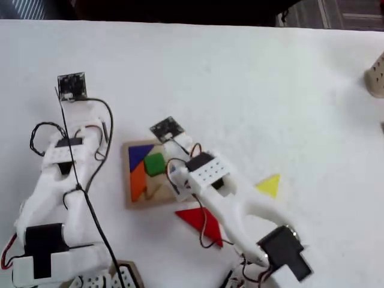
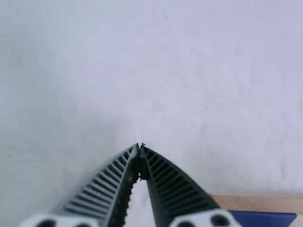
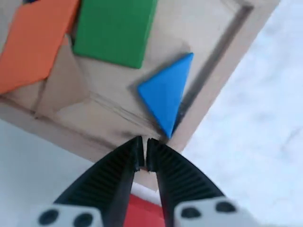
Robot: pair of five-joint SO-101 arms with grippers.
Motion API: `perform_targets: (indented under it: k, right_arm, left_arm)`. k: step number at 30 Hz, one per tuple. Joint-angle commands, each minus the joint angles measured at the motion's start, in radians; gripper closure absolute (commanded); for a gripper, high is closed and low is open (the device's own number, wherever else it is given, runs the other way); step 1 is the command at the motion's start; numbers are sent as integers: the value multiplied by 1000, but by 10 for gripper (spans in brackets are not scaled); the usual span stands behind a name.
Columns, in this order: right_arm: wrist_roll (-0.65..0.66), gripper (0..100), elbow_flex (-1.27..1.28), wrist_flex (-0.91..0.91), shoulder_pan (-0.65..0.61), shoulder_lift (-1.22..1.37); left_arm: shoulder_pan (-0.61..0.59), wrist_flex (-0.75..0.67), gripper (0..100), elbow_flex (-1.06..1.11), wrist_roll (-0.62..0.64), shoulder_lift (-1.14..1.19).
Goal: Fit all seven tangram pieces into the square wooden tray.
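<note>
The square wooden tray [image 1: 135, 196] lies at the table's centre. In it are a blue triangle [image 1: 140, 151], an orange piece [image 1: 139, 174] and a green square [image 1: 155, 163]. A small blue triangle [image 3: 166, 92] lies loose in the tray near its rim [image 3: 215, 78], next to the green square [image 3: 116, 29] and the orange piece [image 3: 38, 42]. My right gripper [image 3: 144, 153] is shut and empty just above the tray's edge. A red triangle [image 1: 198, 219] lies under the right arm, and a yellow triangle [image 1: 269, 185] sits to its right. My left gripper [image 2: 140, 156] is shut over bare table, left of the tray's corner [image 2: 255, 202].
A beige perforated object [image 1: 376, 75] stands at the far right edge. Another wooden item [image 1: 128, 273] peeks out at the bottom by the left arm's base. Cables [image 1: 90, 204] trail along the left arm. White table stretches behind the tray.
</note>
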Motion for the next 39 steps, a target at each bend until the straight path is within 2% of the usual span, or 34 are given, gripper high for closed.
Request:
perform_targets:
  k: [1, 8, 22, 29, 33, 39]
  right_arm:
    - [-6, 981, -118, -12, 45, 82]
    - [-6, 981, -348, 77, 73, 222]
    - [-5, 981, -451, 81, 116, 231]
    - [-5, 981, -414, 269, 81, 168]
    - [-14, 981, -344, 199, 44, 194]
    - [-14, 981, -397, 113, 71, 291]
  left_arm:
    - [4, 5, 977, -49, 12, -2]
    - [4, 5, 977, -49, 12, -2]
    - [4, 5, 977, -49, 12, -2]
    - [4, 5, 977, -49, 12, -2]
    - [4, 5, 977, -49, 12, -2]
    - [4, 5, 977, -49, 12, -2]
